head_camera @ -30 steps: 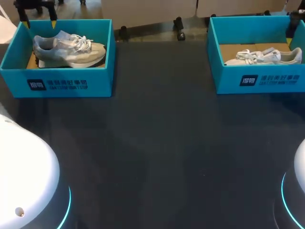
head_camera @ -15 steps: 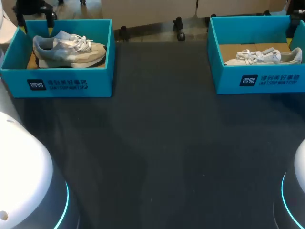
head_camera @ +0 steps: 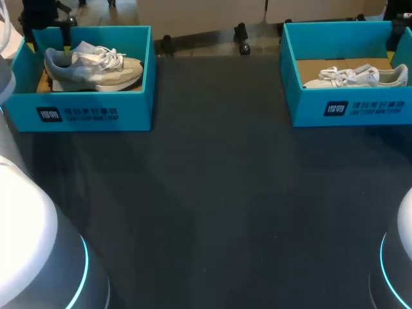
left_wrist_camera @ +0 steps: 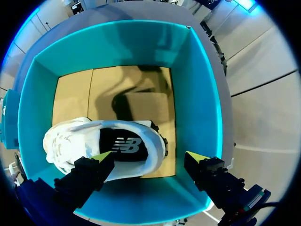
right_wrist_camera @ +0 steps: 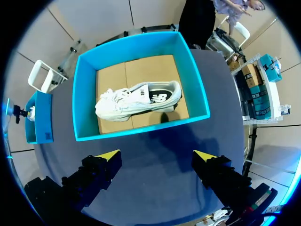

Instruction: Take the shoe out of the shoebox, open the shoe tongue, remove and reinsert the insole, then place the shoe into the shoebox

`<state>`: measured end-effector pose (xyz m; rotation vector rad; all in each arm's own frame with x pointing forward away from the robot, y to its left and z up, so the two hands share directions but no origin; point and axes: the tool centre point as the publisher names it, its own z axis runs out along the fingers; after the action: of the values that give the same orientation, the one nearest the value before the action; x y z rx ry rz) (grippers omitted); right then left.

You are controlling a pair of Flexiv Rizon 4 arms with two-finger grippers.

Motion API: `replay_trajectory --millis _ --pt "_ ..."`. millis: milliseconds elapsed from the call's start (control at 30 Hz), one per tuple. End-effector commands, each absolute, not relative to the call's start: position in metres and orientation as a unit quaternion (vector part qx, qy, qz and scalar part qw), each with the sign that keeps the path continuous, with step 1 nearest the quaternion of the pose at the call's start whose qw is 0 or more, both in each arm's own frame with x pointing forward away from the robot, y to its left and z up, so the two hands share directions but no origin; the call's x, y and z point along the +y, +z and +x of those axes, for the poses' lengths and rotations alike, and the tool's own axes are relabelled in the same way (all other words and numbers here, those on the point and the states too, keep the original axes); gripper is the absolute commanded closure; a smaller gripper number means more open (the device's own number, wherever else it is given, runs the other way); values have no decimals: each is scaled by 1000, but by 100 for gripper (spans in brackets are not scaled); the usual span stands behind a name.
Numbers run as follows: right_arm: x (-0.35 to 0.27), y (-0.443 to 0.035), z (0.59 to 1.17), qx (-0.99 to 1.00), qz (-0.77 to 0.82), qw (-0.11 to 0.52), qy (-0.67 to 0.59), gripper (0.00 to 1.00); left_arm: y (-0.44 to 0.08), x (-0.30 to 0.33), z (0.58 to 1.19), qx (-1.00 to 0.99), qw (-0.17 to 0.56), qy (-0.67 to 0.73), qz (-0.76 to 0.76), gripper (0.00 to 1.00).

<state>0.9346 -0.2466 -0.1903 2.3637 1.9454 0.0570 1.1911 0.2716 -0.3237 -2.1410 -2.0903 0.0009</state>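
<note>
Both open: left jaws above the shoe in the far-left shoebox, right jaws above the tabletop, near side of the far-right shoebox.

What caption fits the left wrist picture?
Open gripper hovers above a white shoe lying inside a blue box.
</note>
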Motion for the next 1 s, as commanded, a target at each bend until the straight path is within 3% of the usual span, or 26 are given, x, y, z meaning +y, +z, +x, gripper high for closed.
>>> replay_trajectory --millis 33,267,1000 --pt "-246 -190 934 634 772 41 19 0 -332 273 1190 -694 72 -8 -716 0" --pt "-246 -190 934 634 772 41 19 0 -347 273 1187 -697 72 -12 -713 10" --pt "-246 -190 934 634 772 41 19 0 -367 280 1183 -719 50 -9 -694 15"
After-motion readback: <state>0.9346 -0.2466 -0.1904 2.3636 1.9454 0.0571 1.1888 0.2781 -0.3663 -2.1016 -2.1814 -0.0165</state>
